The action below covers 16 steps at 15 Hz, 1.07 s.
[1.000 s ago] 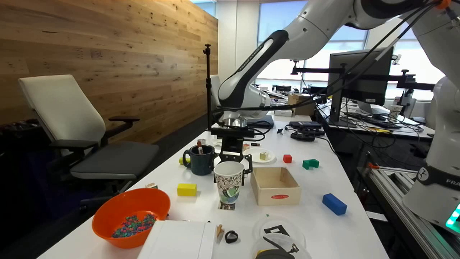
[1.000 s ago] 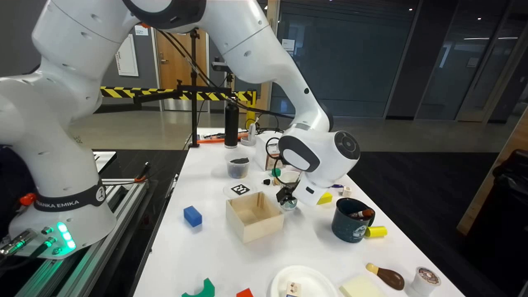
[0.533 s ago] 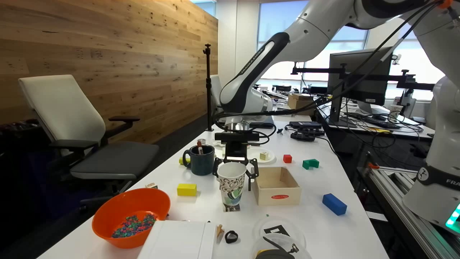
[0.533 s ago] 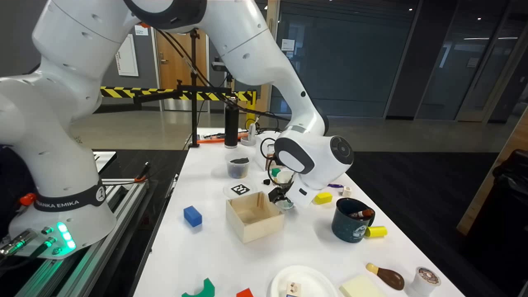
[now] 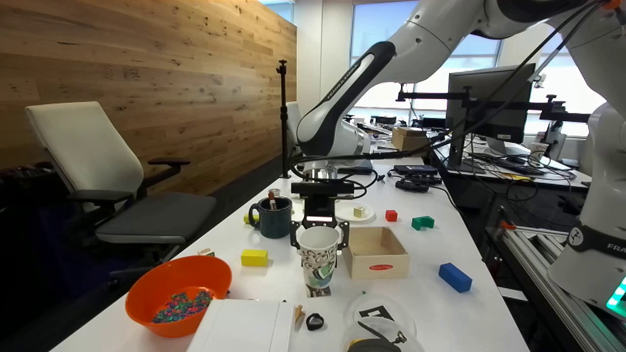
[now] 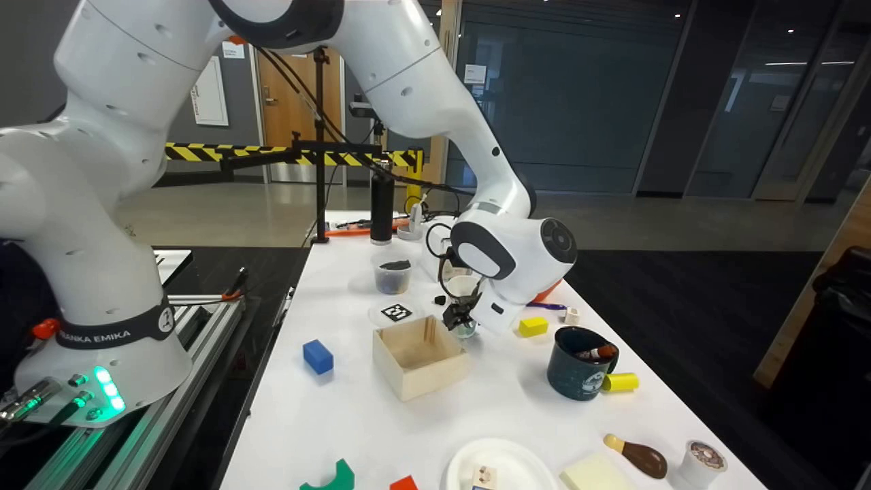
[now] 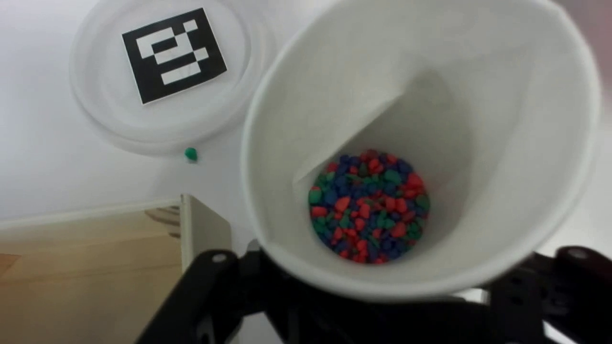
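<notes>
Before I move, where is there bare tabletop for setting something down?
Two patches look bare: between the wooden box and blue block, and between that box, the white plate and the dark mug. It is crowded around the end effector, with the paper cup and wooden box close by, and among the orange bowl, white box and clear lid.

Along the left edge of the desk [image 5: 450,322], by the chair [image 5: 93,151], the bowl [image 5: 181,274] sits toward my end, the mug [image 5: 275,224] farther back. Mid-desk, the gripper [image 5: 320,252] straddles the cup [image 5: 319,269], pebbles [image 7: 368,215] inside, left of the box [image 5: 364,269]. A block [image 5: 455,277] lies near the right edge; behind the box, a plate [image 5: 346,212] holds a cube [image 5: 359,211].
</notes>
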Available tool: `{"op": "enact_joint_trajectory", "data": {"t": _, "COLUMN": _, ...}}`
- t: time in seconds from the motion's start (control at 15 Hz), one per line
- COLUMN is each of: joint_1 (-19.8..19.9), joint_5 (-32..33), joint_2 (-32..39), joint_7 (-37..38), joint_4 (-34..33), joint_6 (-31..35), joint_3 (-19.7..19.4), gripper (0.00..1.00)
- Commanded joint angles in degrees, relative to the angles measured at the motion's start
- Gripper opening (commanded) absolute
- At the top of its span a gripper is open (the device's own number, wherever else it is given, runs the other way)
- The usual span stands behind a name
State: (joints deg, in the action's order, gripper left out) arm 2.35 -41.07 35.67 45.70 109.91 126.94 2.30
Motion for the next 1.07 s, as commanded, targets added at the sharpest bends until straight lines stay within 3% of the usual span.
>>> {"op": "enact_joint_trajectory", "data": {"t": 0.0, "joint_1": -0.34, "joint_5": -2.16, "joint_2": -0.53, "joint_7": -2.43, "joint_4": 0.60, "joint_6": -0.48, "joint_3": -0.35, "gripper": 0.45}}
{"op": "enact_joint_trajectory", "data": {"t": 0.4, "joint_1": -0.25, "joint_5": -2.21, "joint_2": -0.82, "joint_7": -3.00, "joint_4": 0.39, "joint_6": -0.69, "joint_3": -0.55, "gripper": 0.27}}
{"op": "enact_joint_trajectory", "data": {"t": 1.0, "joint_1": 0.37, "joint_5": -1.25, "joint_2": -1.62, "joint_7": -2.25, "joint_4": -3.32, "joint_6": -2.82, "joint_3": -1.94, "gripper": 0.20}}
